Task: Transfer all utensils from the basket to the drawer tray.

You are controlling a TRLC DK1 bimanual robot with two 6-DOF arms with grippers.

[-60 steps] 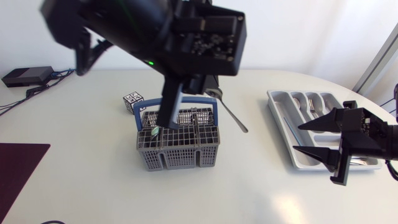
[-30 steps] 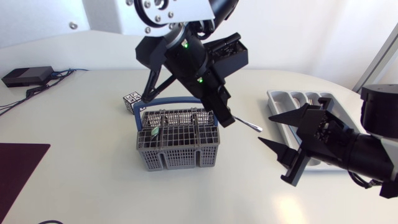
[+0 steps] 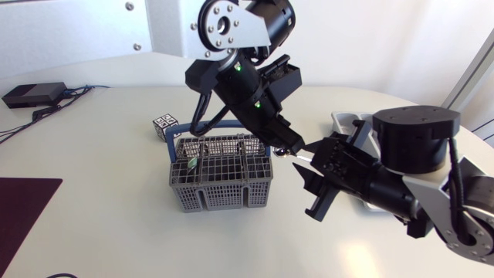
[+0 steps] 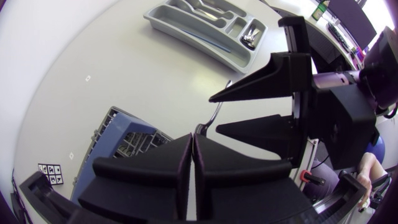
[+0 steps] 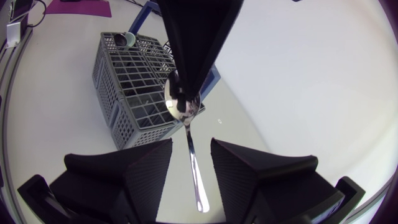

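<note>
The grey wire basket [image 3: 220,184] with a blue handle stands mid-table, a green-tipped utensil [image 3: 191,164] still in it. Just right of and above it, my left gripper [image 3: 287,147] is shut on a silver spoon [image 3: 302,153], pinching it near the bowl [image 5: 181,102]. The spoon's handle [image 5: 194,177] runs between the fingers of my right gripper [image 5: 191,146], which stands open around it with a gap on each side. In the left wrist view, the left gripper [image 4: 191,140] is shut and the handle [image 4: 216,112] points at the right gripper's wedges. The grey drawer tray [image 3: 344,120] lies behind my right arm.
A small tag cube [image 3: 164,123] sits behind the basket's left corner. A black box [image 3: 31,93] with cables lies at the far left edge, and a dark mat [image 3: 23,208] at the near left. The tray [image 4: 205,31] holds several utensils.
My left arm lowered the spoon and carried it right. My right arm swung from the tray leftward to the spoon, and its fingers narrowed around the handle.
</note>
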